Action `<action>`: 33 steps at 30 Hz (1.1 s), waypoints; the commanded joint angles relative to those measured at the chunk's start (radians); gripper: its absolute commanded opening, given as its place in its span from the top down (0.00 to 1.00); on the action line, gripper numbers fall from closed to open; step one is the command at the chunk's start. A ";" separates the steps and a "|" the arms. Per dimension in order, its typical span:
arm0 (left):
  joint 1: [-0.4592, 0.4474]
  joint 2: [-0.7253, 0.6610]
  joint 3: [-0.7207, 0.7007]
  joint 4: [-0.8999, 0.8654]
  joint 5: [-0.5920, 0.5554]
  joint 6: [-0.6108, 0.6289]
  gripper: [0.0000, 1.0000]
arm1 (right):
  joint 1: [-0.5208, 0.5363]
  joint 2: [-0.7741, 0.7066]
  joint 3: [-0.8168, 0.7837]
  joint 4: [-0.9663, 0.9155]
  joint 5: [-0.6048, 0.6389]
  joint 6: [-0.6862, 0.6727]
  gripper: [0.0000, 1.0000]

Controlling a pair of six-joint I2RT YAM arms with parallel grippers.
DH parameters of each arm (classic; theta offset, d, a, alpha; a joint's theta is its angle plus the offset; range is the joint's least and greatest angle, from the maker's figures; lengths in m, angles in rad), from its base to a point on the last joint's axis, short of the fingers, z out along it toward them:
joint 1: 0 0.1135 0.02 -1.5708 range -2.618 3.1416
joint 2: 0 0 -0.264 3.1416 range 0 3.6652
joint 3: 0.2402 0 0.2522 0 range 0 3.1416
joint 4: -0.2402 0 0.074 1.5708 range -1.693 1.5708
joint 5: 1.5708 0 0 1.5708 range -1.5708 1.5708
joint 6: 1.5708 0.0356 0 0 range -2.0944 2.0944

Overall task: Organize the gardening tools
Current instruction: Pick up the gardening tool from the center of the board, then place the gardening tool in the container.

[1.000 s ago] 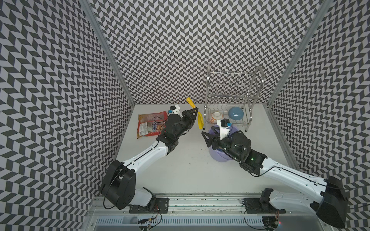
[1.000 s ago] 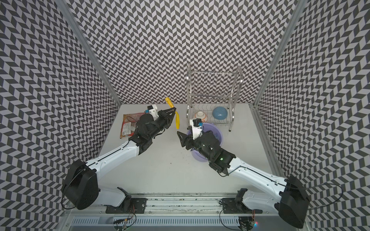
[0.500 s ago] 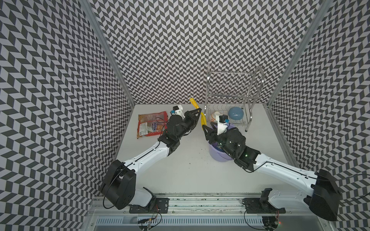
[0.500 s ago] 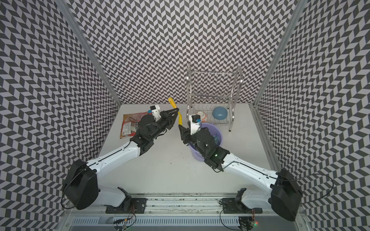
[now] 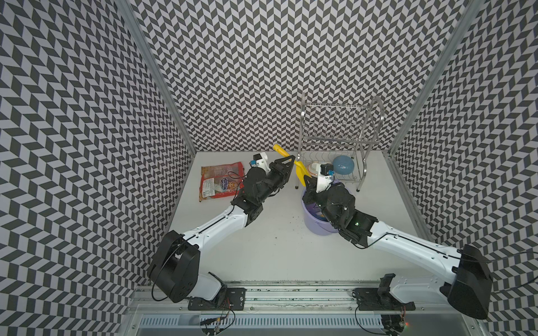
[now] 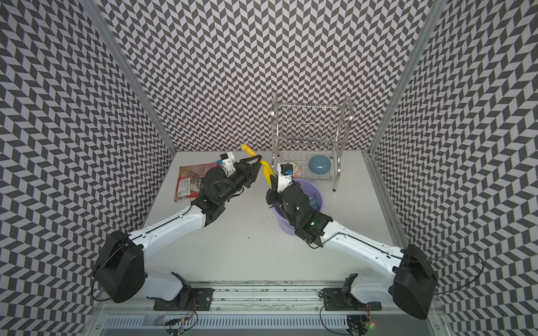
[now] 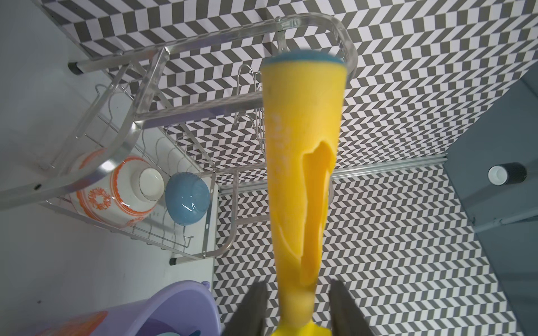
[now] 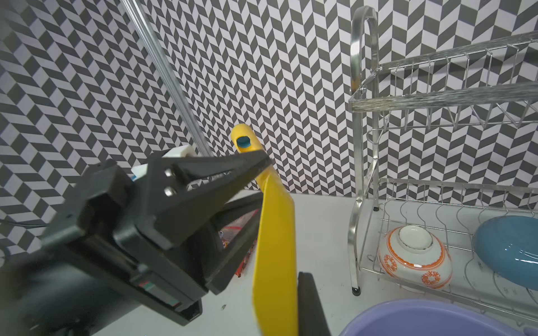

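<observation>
Scoop (image 8: 276, 232), yellow with blue-capped handle, clamped by right end effector (image 5: 308, 186); left end effector (image 7: 295, 296) parted around it.

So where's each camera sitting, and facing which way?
Both top views: high over the front, looking down on the table; both arms show.
Left wrist: behind the left hand, looking along the yellow scoop; its fingertips show.
Right wrist: behind the right hand, facing the left hand; one finger shows.
All share the yellow scoop and dish rack.

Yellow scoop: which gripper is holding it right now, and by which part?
The right gripper is shut on the yellow scoop at its blade end. The left gripper straddles the handle with its jaws open, clear of it.
</observation>
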 commanded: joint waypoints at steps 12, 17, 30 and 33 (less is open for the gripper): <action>0.045 -0.135 -0.072 -0.026 -0.112 0.159 0.00 | -0.003 -0.094 0.345 -0.759 0.303 0.017 1.00; 0.063 -0.205 -0.066 -0.120 -0.228 0.270 0.00 | -0.003 -0.101 0.434 -0.971 0.336 0.049 1.00; 0.100 -0.230 -0.067 -0.209 -0.350 0.443 0.00 | -0.005 -0.071 0.565 -1.357 0.346 0.128 1.00; 0.115 -0.187 -0.033 -0.230 -0.304 0.474 0.00 | -0.005 -0.084 0.566 -1.387 0.319 0.135 1.00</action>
